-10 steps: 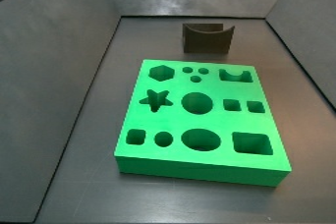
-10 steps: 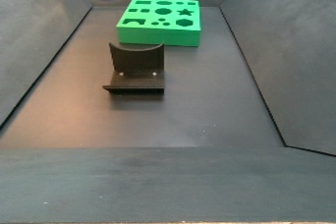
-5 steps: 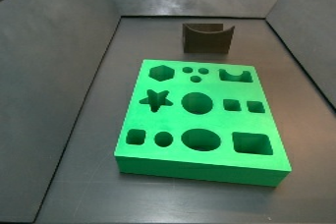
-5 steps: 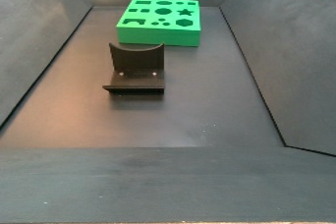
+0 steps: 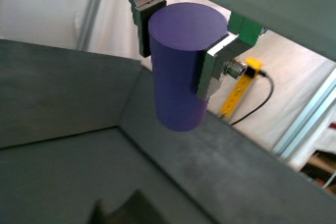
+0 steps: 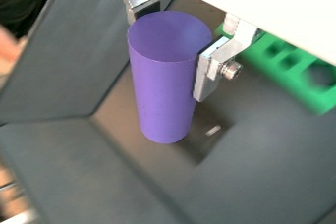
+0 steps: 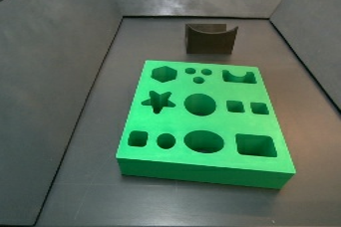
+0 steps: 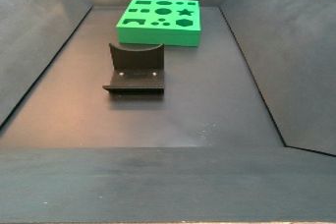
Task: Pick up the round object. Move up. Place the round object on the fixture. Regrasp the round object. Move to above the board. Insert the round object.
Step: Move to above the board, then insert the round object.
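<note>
In both wrist views the round object, a smooth purple cylinder (image 5: 182, 71) (image 6: 165, 81), hangs tilted between the silver fingers, high over the dark floor. My gripper (image 5: 182, 49) (image 6: 175, 39) is shut on its upper part. Neither the gripper nor the round object shows in the side views. The fixture (image 7: 210, 38) (image 8: 136, 67), a dark block with a U-shaped notch, stands on the floor with nothing in it. The green board (image 7: 173, 121) (image 8: 157, 37) lies flat with all its holes unfilled. A corner of the board (image 6: 296, 66) shows beside the cylinder in a wrist view.
Dark sloping walls (image 7: 60, 62) (image 8: 262, 61) enclose the floor on all sides. A black cable (image 5: 243, 83) runs outside the enclosure, behind the fingers in a wrist view.
One second ago the purple cylinder's lower end showed at the upper edge of a side view; it has since risen out of that view. Fixture and board have not moved.
</note>
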